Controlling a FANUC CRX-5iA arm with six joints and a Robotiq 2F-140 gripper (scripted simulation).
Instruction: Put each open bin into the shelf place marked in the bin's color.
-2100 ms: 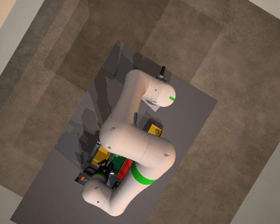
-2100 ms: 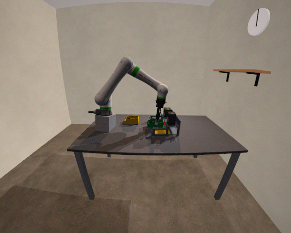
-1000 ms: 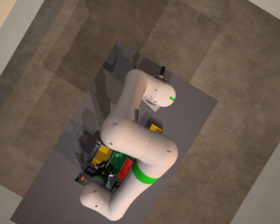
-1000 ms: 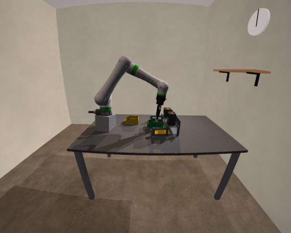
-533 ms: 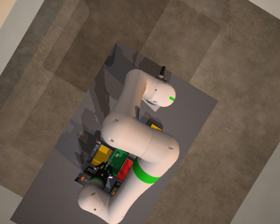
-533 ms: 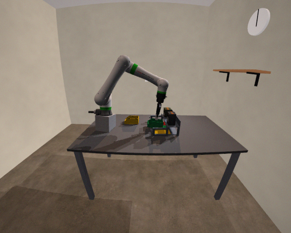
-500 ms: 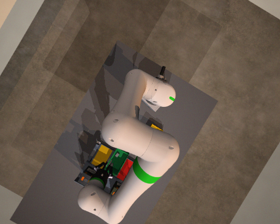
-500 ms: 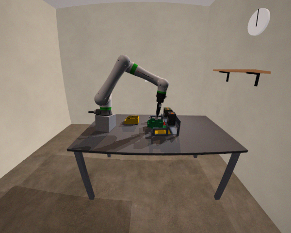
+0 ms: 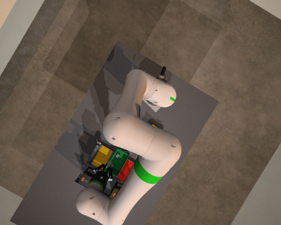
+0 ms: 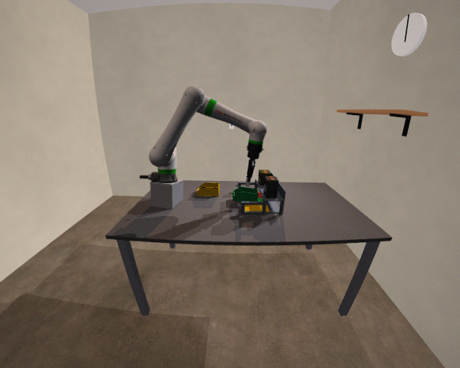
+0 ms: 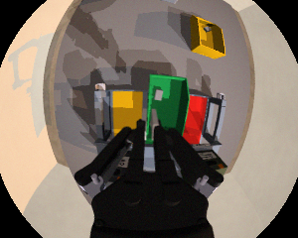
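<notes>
no text can be read for certain. red and dark lettering runs along the robot's forearm (image 10: 228,115), above the shelf (image 9: 75,180) (image 10: 242,208) (image 11: 100,106), too small to make out. at the shelf's rear, a pale label (image 11: 124,162) on the yellow side and another (image 11: 207,156) on the red side carry dark marks, too blurred to read.
</notes>
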